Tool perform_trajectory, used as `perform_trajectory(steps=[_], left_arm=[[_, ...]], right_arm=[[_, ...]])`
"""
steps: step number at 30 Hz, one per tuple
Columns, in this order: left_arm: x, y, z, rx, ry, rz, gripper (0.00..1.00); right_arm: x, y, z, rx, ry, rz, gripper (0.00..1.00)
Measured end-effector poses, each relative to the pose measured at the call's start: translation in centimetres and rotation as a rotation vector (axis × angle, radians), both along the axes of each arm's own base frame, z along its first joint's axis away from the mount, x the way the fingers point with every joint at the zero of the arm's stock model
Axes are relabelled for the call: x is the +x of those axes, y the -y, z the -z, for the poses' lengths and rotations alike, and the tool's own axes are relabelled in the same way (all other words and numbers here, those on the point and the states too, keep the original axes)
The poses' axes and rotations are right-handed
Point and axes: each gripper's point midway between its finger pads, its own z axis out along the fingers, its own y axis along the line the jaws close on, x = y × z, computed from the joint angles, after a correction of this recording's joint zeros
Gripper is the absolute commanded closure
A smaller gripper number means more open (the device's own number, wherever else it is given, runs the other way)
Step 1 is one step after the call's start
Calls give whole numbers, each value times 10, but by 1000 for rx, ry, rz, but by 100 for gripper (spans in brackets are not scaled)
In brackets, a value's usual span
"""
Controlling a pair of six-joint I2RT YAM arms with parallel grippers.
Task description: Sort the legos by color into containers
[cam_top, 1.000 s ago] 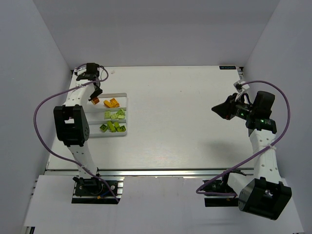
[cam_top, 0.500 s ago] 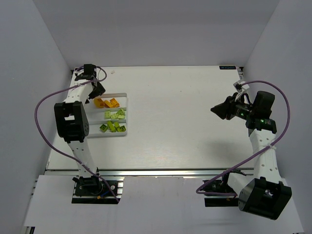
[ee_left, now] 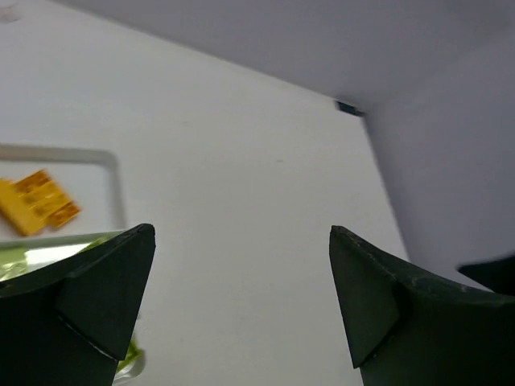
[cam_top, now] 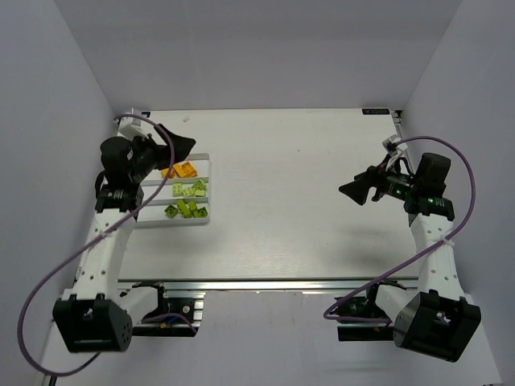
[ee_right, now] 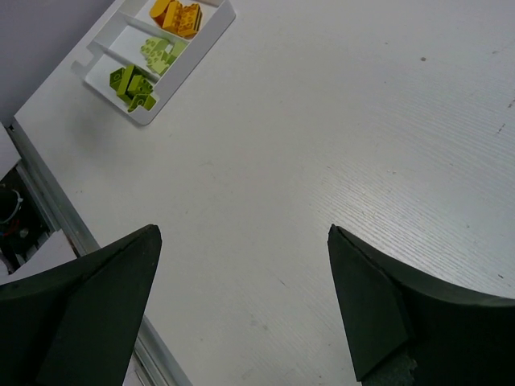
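The containers are one white divided tray (cam_top: 204,158) at the table's left. Its far compartment holds orange legos (cam_top: 180,170), the middle one pale green legos (cam_top: 192,188), the near one darker green legos (cam_top: 184,210). My left gripper (cam_top: 182,146) hovers above the tray's far end, open and empty; its wrist view shows an orange brick (ee_left: 37,201) in the tray (ee_left: 117,183) below. My right gripper (cam_top: 351,191) hangs open and empty far to the right. Its wrist view looks across at the tray (ee_right: 205,36) with orange (ee_right: 177,14) and green legos (ee_right: 133,84).
White walls close in the table on the left, back and right. A metal rail (cam_top: 265,283) runs along the near edge, by the arm bases. A purple cable (cam_top: 68,265) loops from the left arm. Bare tabletop (cam_top: 282,193) lies between the grippers.
My left gripper let an orange brick go into the tray's far compartment, opened wide and lifted away as the arm swung back. My right gripper opened wide and shifted slightly left.
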Motion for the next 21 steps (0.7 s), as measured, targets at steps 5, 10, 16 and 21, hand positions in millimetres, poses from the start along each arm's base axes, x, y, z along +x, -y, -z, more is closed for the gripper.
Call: perform_trajectory(steps=[5, 10, 16, 21], left_arm=[[-51, 37, -10, -47, 170, 237, 2], [-78, 47, 42, -19, 103, 334, 2], [-103, 46, 45, 49, 186, 353, 2], [-117, 43, 19, 111, 314, 341, 2]], right_arm=[[3, 1, 6, 2, -23, 4, 11], [9, 8, 11, -15, -47, 60, 11], [18, 21, 18, -49, -83, 163, 11], [23, 31, 19, -61, -102, 246, 11]])
